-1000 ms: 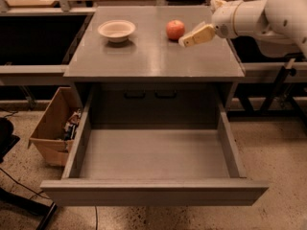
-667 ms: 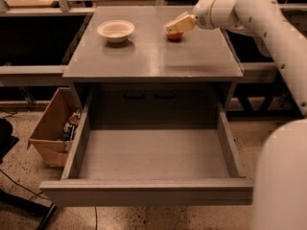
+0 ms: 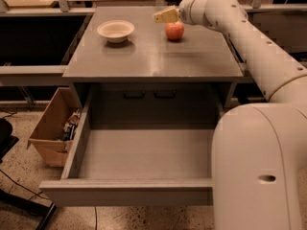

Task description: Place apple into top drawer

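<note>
My tan pincer (image 3: 166, 15), open or closed I cannot tell, hovers by the unlifted round red-orange apple (image 3: 174, 30), upper centre; the wide grey top drawer (image 3: 144, 152) waits open below.

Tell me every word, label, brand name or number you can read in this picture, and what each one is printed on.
No text can be read anywhere in this view.
Cardboard box: the items inside may carry print, but it is too small to read.
Robot arm and its pincer, which sits just up and left of the apple in the picture: no markings visible.
Bowl and top drawer: plain, no lettering.
</note>
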Motion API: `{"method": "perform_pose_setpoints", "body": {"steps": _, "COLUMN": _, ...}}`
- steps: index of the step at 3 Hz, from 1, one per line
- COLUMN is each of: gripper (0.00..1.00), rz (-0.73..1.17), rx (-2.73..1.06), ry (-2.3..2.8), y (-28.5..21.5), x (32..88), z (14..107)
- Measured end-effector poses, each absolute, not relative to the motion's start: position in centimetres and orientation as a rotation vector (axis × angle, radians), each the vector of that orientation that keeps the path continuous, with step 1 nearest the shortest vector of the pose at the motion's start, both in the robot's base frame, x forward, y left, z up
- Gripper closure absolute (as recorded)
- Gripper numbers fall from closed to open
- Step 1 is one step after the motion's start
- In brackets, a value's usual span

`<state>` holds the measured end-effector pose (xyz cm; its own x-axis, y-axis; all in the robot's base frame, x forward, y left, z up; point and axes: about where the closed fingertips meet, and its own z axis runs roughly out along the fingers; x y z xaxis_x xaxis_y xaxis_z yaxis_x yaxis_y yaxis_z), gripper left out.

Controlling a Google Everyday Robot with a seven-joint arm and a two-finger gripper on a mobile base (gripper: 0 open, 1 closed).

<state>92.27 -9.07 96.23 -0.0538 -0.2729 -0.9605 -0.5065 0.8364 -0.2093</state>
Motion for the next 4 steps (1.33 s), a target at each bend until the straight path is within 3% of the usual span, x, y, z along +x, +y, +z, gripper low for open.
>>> {"method": "perform_pose_setpoints", "body": {"steps": 2, "gripper": 0.0, "rz": 0.178, "rx": -0.44, "ry": 1.791, "y": -9.8, "x": 94.8, "z": 91.8}}
{"method": "perform_pose_setpoints", "body": {"steps": 4, "gripper": 0.42, "rz": 0.225, "rx": -0.395, "ry": 1.902, "y": -9.1, "x": 95.3, "z": 86.7}}
